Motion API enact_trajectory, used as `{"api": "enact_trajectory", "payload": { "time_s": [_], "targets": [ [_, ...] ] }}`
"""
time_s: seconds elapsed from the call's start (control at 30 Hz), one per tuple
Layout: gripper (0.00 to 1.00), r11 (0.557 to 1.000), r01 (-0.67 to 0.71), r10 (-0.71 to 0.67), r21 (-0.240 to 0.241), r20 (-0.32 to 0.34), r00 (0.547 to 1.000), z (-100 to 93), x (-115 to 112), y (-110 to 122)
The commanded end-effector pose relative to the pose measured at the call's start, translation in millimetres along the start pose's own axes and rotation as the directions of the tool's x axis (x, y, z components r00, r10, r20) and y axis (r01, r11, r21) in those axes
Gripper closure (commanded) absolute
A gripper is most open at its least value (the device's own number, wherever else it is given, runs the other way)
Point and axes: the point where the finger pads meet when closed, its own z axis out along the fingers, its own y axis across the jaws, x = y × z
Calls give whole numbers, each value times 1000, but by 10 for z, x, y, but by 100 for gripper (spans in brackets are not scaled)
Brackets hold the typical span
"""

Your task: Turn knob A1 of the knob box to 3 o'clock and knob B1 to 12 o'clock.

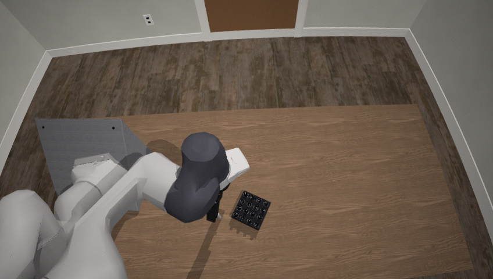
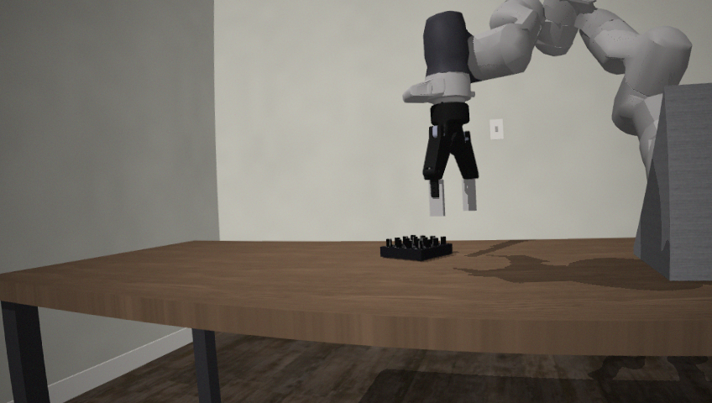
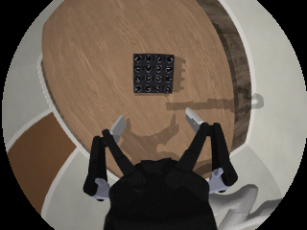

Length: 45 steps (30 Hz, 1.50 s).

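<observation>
The gripper (image 2: pixel 452 206) hangs well above the table (image 2: pixel 249 280), fingers spread to their widest and holding nothing. The knob box (image 3: pixel 153 73) stands on the table below and ahead of the fingertips, so the way to it is forward, then down. Individual knobs and their white lines are too small to read.

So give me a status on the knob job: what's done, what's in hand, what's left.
Done: nothing that shows. The knob box stands on the table, untouched; the knob lines are too small to read. In hand: the pincer hangs open and empty, high above the box and to one side of it, touching nothing. Left: come down onto A1, turn it to 3 o'clock, then B1 to 12 o'clock.
</observation>
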Motion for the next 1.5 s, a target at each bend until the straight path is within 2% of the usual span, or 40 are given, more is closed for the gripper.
{"api": "enact_trajectory", "payload": {
  "time_s": [0.0,0.3,1.47],
  "targets": [
    [0,1000,-23,23,6,-6,1000,-21,-23,-25],
    [0,1000,-23,23,6,-6,1000,-20,-94,-36],
    [0,1000,-23,23,6,-6,1000,-20,-96,-36]
  ]
}}
